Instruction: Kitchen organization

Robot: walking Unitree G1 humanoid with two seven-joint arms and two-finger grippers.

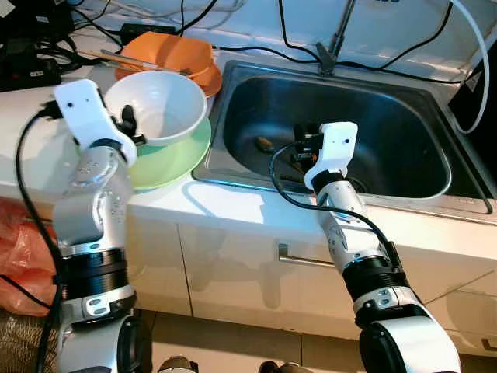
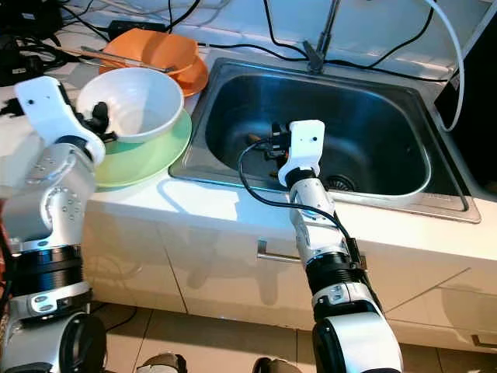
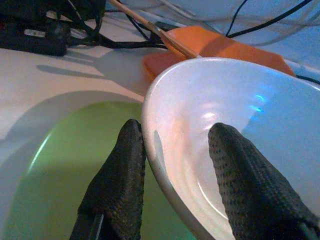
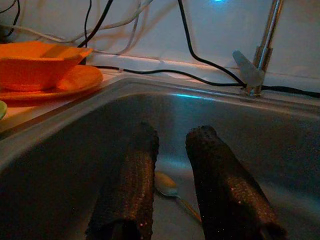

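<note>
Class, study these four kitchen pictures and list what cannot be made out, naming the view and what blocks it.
1. Spoon handle: right wrist view, hidden behind the right gripper.
2. Green plate middle: left eye view, covered by the white bowl.
3. Orange bowl contents: left eye view, too shallow an angle.
4. Faucet top: right eye view, cut off by the top edge.

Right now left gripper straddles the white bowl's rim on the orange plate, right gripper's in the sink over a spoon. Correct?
One error: the white bowl sits on a green plate, as the left eye view shows. The left gripper does straddle its rim; the right gripper is in the sink over the spoon.
</note>
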